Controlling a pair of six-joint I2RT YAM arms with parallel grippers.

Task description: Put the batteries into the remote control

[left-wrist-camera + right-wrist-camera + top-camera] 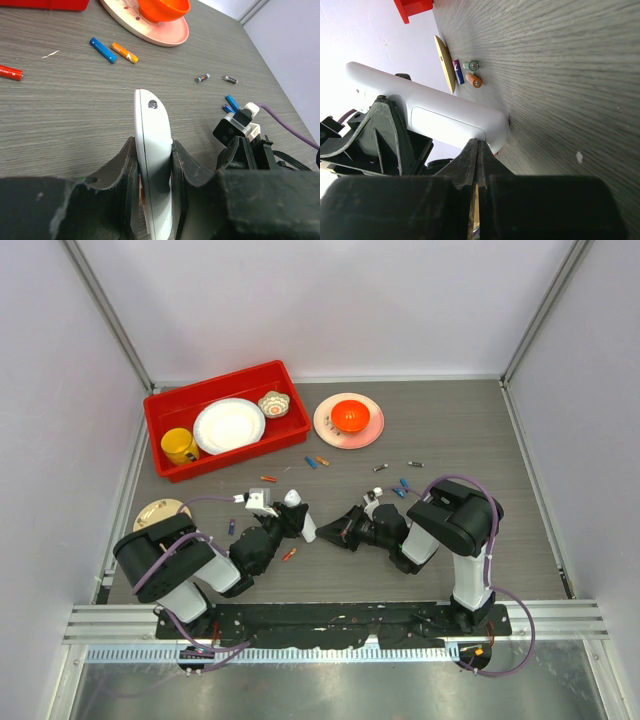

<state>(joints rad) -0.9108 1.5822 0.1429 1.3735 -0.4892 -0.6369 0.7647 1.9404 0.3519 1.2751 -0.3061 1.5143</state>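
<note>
Your left gripper (153, 148) is clamping the remote control (150, 115) on edge; your right gripper (478, 146) is pinching shut, apparently empty, beside it. Batteries (102, 49) are lying loose, unloaded.

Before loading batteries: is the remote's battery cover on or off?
On. The right wrist view shows the remote control with a flush white cover on its back, seam only, no open recess.

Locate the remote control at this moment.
Top view: the remote control sits just left of centre, clamped on edge in the left gripper, with the right gripper, shut, close to its near end.
</note>
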